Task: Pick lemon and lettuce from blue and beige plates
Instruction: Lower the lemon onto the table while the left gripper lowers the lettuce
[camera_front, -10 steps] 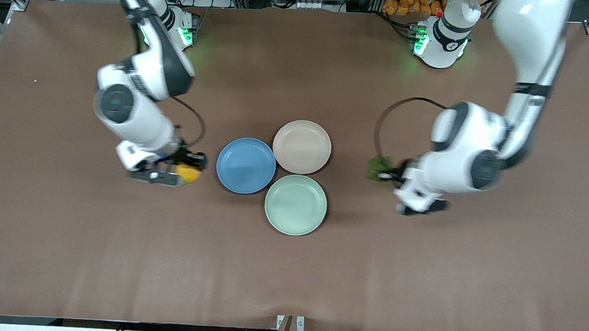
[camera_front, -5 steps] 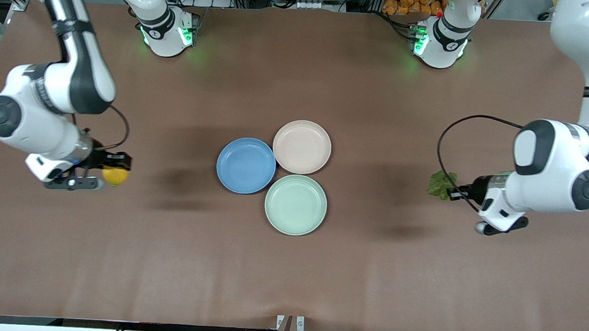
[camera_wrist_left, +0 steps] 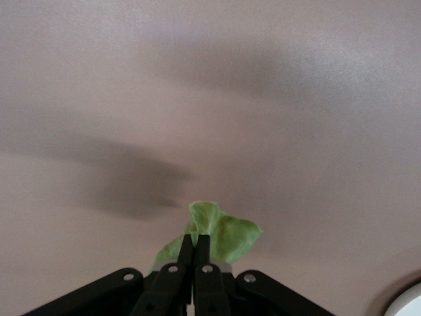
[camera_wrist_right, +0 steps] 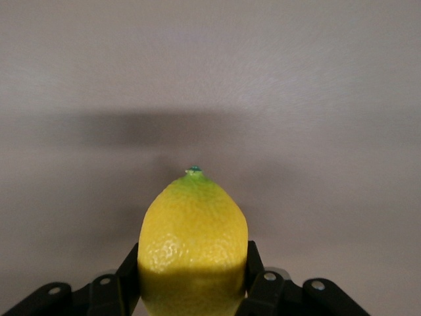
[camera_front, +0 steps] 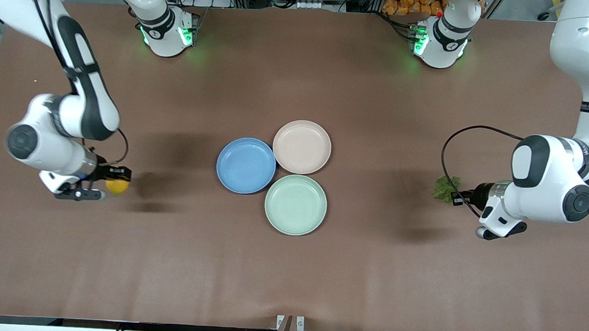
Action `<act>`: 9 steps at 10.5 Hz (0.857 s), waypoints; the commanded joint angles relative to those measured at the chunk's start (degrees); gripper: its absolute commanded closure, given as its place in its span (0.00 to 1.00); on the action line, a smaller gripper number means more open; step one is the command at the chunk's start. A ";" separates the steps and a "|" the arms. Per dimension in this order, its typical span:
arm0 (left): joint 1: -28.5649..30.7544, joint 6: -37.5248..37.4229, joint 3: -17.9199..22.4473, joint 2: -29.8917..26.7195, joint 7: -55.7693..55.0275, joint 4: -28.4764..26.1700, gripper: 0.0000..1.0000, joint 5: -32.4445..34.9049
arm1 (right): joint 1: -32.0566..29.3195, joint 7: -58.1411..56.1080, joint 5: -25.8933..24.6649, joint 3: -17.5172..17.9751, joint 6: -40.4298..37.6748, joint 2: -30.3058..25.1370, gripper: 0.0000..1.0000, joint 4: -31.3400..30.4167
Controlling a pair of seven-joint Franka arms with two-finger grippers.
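My right gripper (camera_front: 114,177) is shut on the yellow lemon (camera_front: 117,186) over bare table toward the right arm's end; in the right wrist view the lemon (camera_wrist_right: 193,243) fills the space between the fingers (camera_wrist_right: 255,266). My left gripper (camera_front: 453,198) is shut on the green lettuce (camera_front: 446,188) over bare table toward the left arm's end; the left wrist view shows the leaf (camera_wrist_left: 220,238) pinched at the fingertips (camera_wrist_left: 186,250). The blue plate (camera_front: 246,165) and the beige plate (camera_front: 302,146) lie touching at the table's middle, both with nothing on them.
A mint-green plate (camera_front: 296,204) lies beside the blue and beige plates, nearer to the front camera, with nothing on it. Both arm bases (camera_front: 163,27) stand at the table's back edge. A white rim (camera_wrist_left: 409,304) shows at the left wrist view's corner.
Both arms have swung outward from the plates, the right with the lemon, the left with the lettuce. In the last half second both have come lower toward the table.
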 commanded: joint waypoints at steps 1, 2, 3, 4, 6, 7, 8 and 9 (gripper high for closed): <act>0.08 1.10 -0.43 1.06 0.32 0.14 0.52 1.25 | 0.41 -0.68 1.05 -0.28 6.50 2.72 1.00 -2.34; -0.01 1.36 -0.43 1.15 0.32 0.14 0.01 1.34 | 0.24 -0.68 1.05 -0.28 6.52 2.90 1.00 -2.35; 0.07 1.62 -0.43 1.15 0.32 0.14 0.00 1.43 | -0.02 -0.68 1.05 -0.19 6.52 2.99 1.00 -2.18; 0.08 1.63 -0.43 0.89 0.40 0.22 0.00 1.51 | -0.03 -0.60 1.05 -0.19 6.09 2.99 0.63 -1.91; -0.10 1.36 -0.43 -0.77 0.41 0.58 0.00 2.91 | -0.03 -0.50 1.05 -0.28 5.73 2.12 0.00 -1.56; -0.10 1.28 -0.52 -2.35 0.49 0.75 0.00 3.27 | -0.11 -0.51 1.05 -0.28 3.64 1.24 0.00 0.27; 0.07 1.27 -0.52 -3.84 1.10 1.45 0.00 3.71 | -0.03 -0.33 1.05 -1.07 -3.51 1.23 0.00 4.98; 0.25 0.67 -0.43 -5.60 2.24 2.76 0.00 5.19 | 0.23 -0.59 0.88 -1.42 -12.72 1.06 0.00 10.69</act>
